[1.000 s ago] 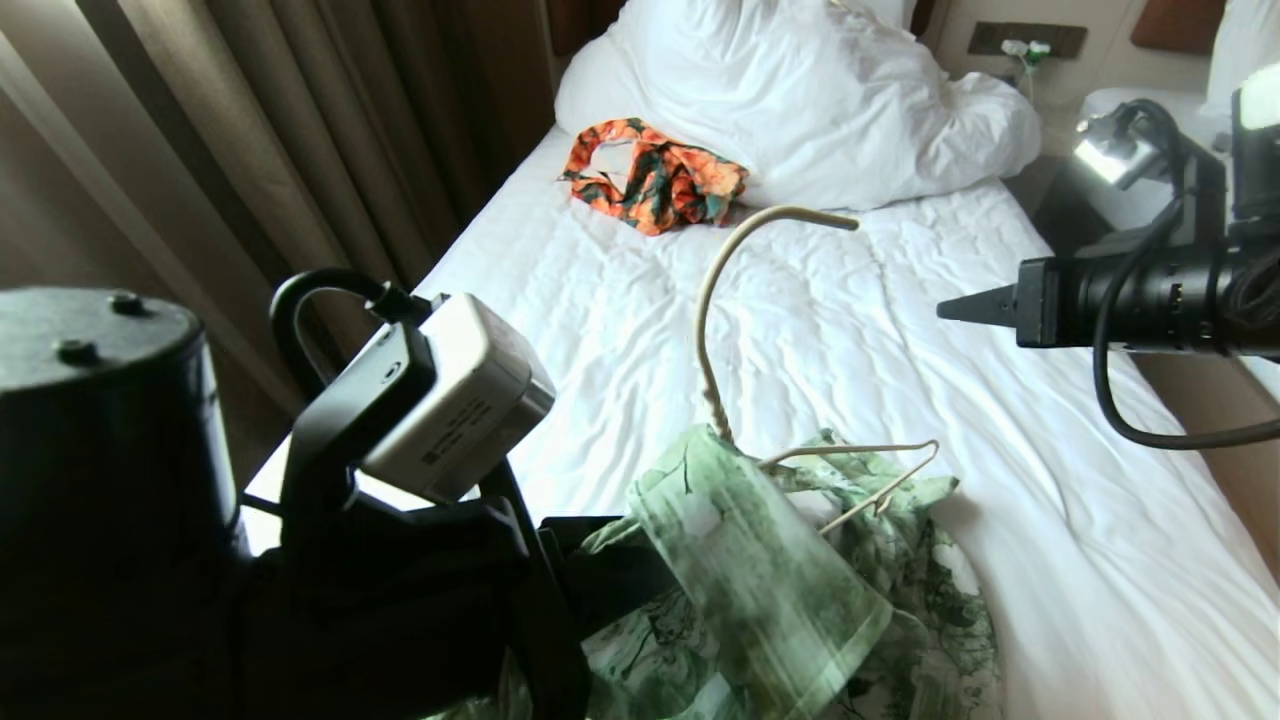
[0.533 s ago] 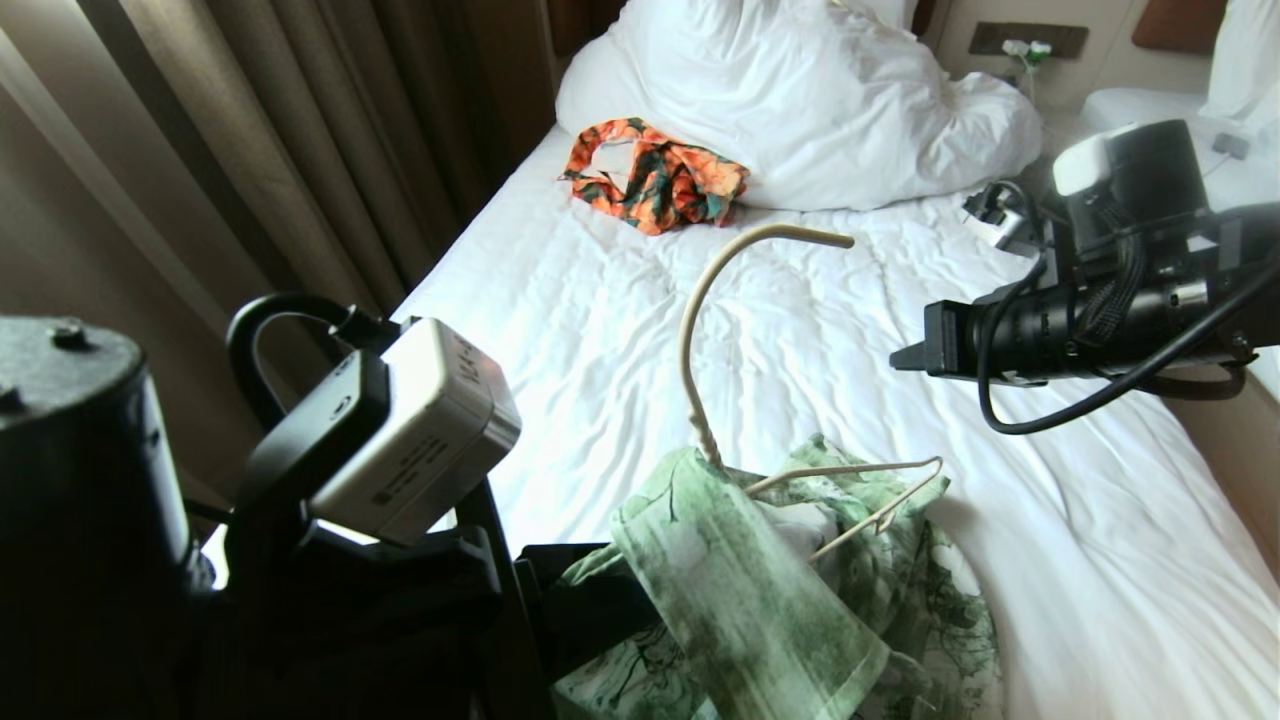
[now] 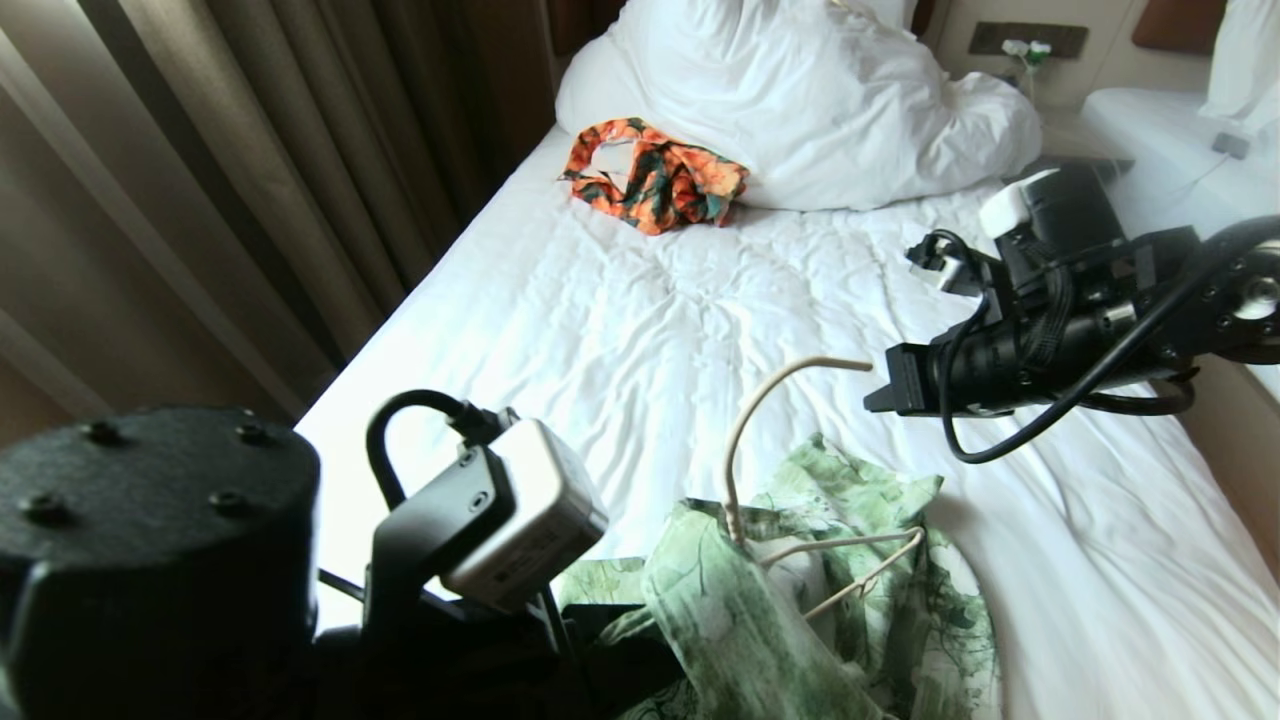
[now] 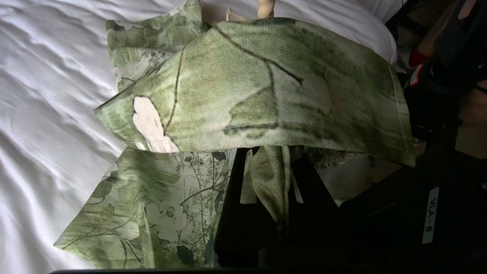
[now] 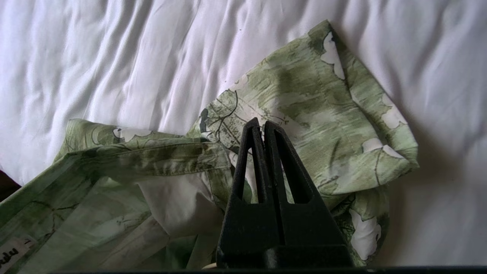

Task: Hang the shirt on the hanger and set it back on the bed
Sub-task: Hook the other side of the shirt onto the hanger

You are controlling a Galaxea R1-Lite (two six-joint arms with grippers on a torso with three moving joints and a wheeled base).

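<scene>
Head view showed your left gripper [image 4: 283,213] pinching a fold of the shirt [image 3: 800,610] at the lower centre of the frame, on the bed [image 3: 620,340], with the hanger [image 3: 790,470] threaded partly through it and its hook standing up. Your right gripper [image 3: 880,385], fingers pressed together and empty, hovered at centre right beside that hook. Pulling the bunched cloth could have tipped the hanger out, I judged; no containers were present.

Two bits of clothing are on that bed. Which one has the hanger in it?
The green leafy shirt at the near end of the bed; the cream hanger rises from its collar. The orange floral garment lies apart by the pillows.
</scene>
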